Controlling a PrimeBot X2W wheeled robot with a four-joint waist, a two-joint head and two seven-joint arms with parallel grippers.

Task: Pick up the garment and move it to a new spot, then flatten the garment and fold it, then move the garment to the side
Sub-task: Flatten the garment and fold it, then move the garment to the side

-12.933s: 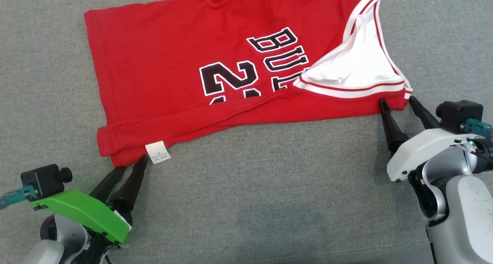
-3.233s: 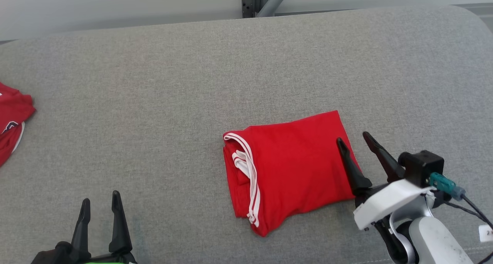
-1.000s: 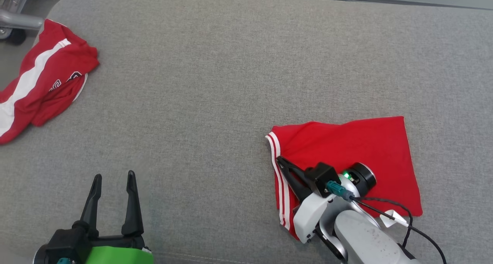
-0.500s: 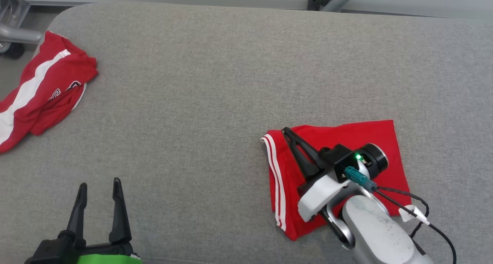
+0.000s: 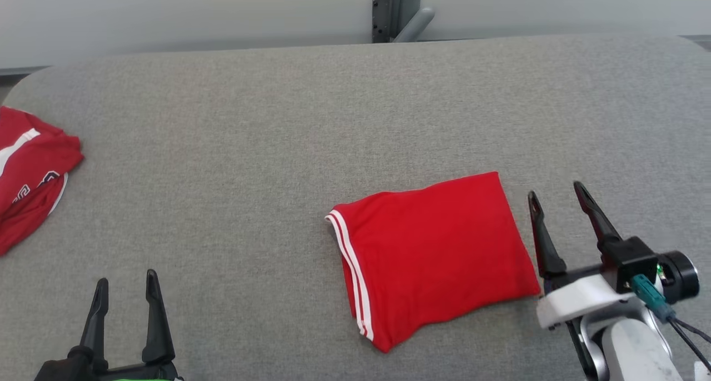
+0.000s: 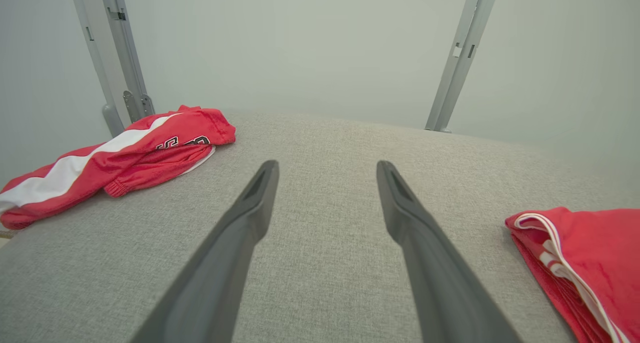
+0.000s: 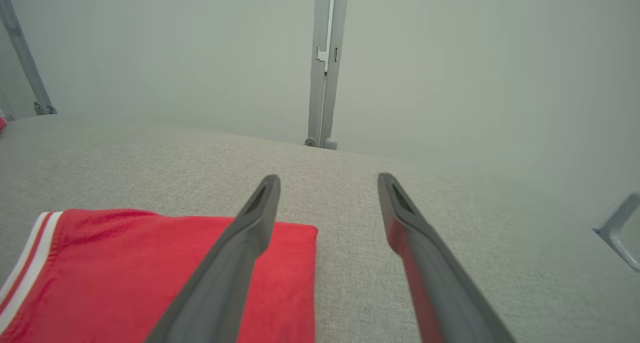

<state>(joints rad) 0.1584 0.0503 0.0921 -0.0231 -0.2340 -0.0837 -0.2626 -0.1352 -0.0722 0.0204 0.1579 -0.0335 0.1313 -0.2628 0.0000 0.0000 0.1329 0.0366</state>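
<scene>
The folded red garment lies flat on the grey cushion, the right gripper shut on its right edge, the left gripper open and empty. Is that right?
Not quite: the right gripper is open and empty beside the folded red garment, as the head view shows. The rest holds.

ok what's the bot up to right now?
A red garment lies folded into a compact rectangle on the grey padded surface. The right gripper is open just beside the garment's right edge and holds nothing. The left gripper is open and empty at the lower left. A second red garment lies crumpled at the far left. The fold looks done.
</scene>
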